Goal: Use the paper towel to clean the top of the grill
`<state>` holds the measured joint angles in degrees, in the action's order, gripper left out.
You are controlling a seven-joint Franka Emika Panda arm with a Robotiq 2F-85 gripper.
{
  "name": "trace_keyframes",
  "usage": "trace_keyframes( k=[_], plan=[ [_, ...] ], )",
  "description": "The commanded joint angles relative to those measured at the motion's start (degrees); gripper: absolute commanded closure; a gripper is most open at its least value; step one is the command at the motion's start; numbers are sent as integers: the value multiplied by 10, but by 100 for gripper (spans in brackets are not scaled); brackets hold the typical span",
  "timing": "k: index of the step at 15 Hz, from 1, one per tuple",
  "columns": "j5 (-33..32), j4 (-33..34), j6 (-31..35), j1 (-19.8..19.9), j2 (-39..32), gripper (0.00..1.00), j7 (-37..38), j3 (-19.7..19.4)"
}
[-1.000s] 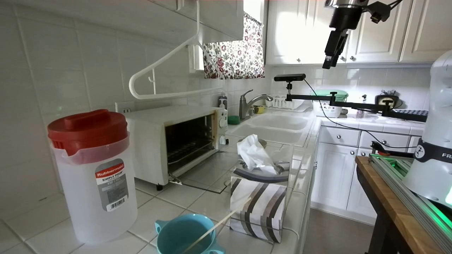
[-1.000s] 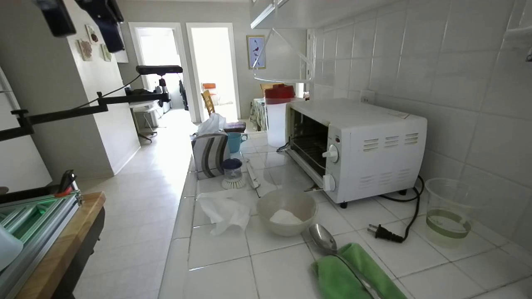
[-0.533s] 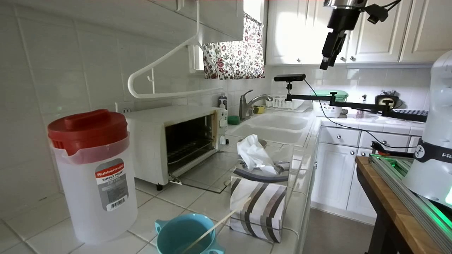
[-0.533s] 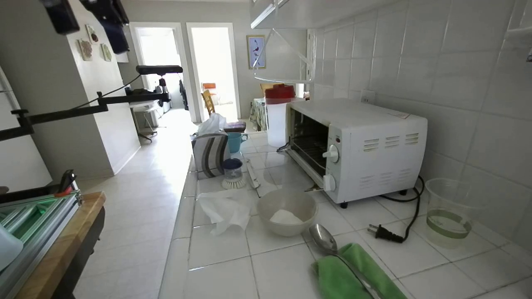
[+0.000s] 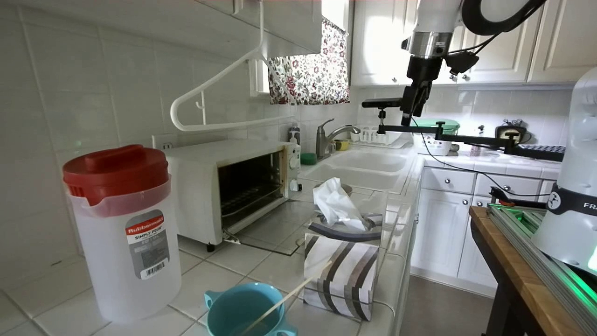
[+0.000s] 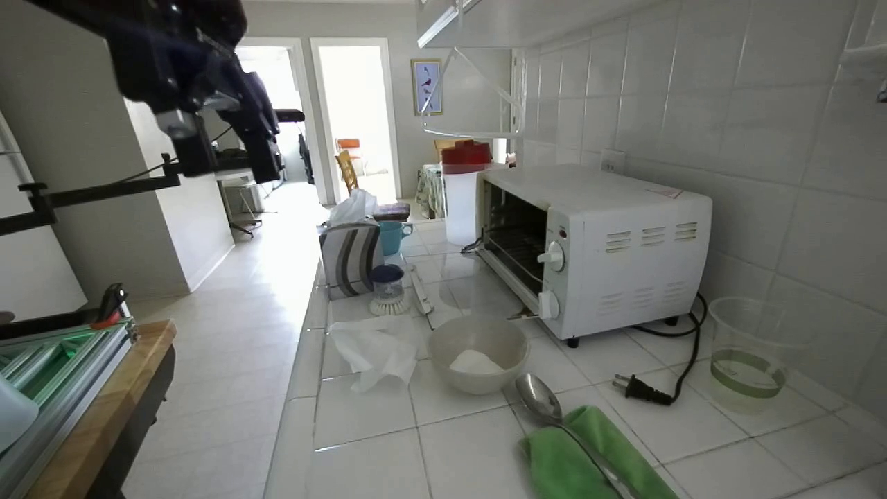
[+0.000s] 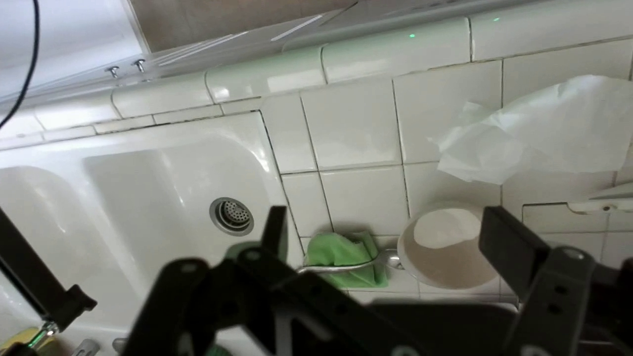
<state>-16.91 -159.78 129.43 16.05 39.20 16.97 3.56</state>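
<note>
My gripper (image 6: 232, 166) hangs in the air, its fingers wide apart with nothing between them. In the wrist view the open gripper (image 7: 390, 232) looks down at the counter and sink. A crumpled white paper towel (image 6: 378, 353) lies on the tiles near the counter's edge; in the wrist view the paper towel (image 7: 549, 136) shows at the right, apart from the fingers. The grill (image 6: 637, 256), a white toaster oven, stands against the tiled wall with its flat top bare and its front open. In an exterior view the gripper (image 5: 410, 116) is well away from the grill (image 5: 193, 196).
Beside the paper towel stand a bowl (image 6: 478, 357) and a brush (image 6: 388, 287). A spoon (image 6: 540, 398) rests on a green cloth (image 6: 589, 457). A striped tissue box (image 5: 343, 275) sits at the counter edge. A white hanger (image 5: 224, 125) dangles above the grill.
My gripper has come lower, leftward in one exterior picture and rightward in another, closer to the counter. It stays open. The paper towel and the grill have not moved.
</note>
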Motion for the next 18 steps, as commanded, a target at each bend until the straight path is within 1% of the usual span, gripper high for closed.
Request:
trace_keyframes(
  k=[1, 2, 3, 4, 5, 6, 8, 9, 11, 12, 15, 17, 18],
  plan=[
    [39, 1, 66, -19, -29, 0, -3, -34],
    [77, 1, 82, -40, -36, 0, -28, -58],
    [107, 1, 83, -58, -41, 0, -52, -71],
    [103, 1, 51, -59, -45, 0, -58, -58],
    [80, 1, 64, -36, -38, 0, -30, -42],
    [87, 1, 58, -46, -43, 0, -35, -44],
    [89, 1, 54, -51, -46, 0, -36, -44],
    [90, 1, 69, -51, -42, 0, -36, -46],
    [99, 3, 126, -58, -50, 0, -45, -53],
    [99, 5, 171, -59, -59, 0, -45, -53],
    [131, 5, 318, -72, -90, 0, -41, -58],
    [155, 5, 401, -85, -119, 0, -48, -60],
    [166, 5, 430, -93, -134, 0, -52, -61]
  ],
)
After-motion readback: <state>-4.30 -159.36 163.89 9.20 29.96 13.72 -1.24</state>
